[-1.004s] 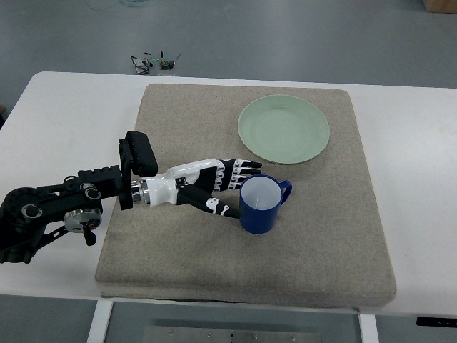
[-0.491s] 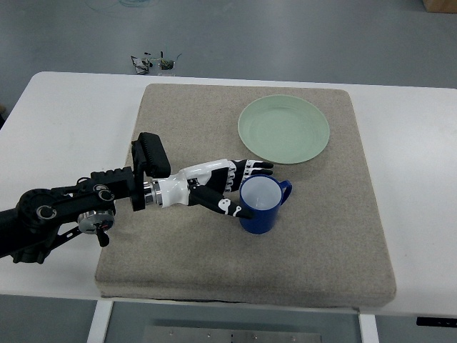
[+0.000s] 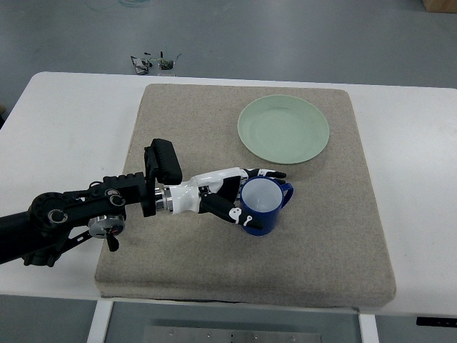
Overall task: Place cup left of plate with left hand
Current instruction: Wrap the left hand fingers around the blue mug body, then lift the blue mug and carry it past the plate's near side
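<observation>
Left hand [image 3: 232, 194] reaching in from 9 o'clock, around the cup [image 3: 262, 206]: fingers [image 3: 265, 174] reaching along its far side, thumb [image 3: 235, 214] along the near side. Grasp still open around the cup wall. Blue cup sitting upright on the mat [image 3: 335, 214], handle pointing toward 2 o'clock. Plate [image 3: 283, 129] lying at 12 o'clock from the cup, near but apart. Mat covering the white counter [image 3: 71, 121].
</observation>
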`<action>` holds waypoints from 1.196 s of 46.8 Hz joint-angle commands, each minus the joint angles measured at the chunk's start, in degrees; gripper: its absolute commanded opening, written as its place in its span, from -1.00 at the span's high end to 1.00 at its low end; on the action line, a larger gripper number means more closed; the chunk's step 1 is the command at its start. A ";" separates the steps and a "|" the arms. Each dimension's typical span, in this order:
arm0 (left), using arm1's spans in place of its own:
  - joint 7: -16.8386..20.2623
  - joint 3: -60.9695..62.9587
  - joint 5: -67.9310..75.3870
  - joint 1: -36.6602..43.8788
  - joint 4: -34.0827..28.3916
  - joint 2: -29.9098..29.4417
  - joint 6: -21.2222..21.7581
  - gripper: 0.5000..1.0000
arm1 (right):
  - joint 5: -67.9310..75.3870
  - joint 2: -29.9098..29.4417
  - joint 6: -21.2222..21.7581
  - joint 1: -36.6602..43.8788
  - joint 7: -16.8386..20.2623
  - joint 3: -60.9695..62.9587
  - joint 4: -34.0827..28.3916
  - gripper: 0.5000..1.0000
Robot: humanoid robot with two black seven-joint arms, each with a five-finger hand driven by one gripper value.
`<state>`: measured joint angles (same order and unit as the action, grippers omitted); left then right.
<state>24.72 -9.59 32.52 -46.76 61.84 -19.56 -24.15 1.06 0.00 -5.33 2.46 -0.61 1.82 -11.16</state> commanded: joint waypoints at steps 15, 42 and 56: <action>-0.12 0.01 1.84 -0.08 -0.75 0.66 0.15 -0.45 | 0.00 0.00 -0.04 0.00 0.00 0.03 0.00 -0.73; 0.06 -1.13 2.63 -0.08 -2.25 1.89 2.96 0.80 | 0.00 0.00 0.05 0.00 0.00 0.03 0.00 -0.73; 0.24 -8.07 2.37 0.18 -2.51 1.81 10.70 0.69 | 0.00 0.00 -0.04 0.00 0.00 0.03 0.00 -0.73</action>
<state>24.99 -15.51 34.69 -46.99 59.58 -17.72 -14.49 1.06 0.00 -5.34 2.46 -0.62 1.84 -11.16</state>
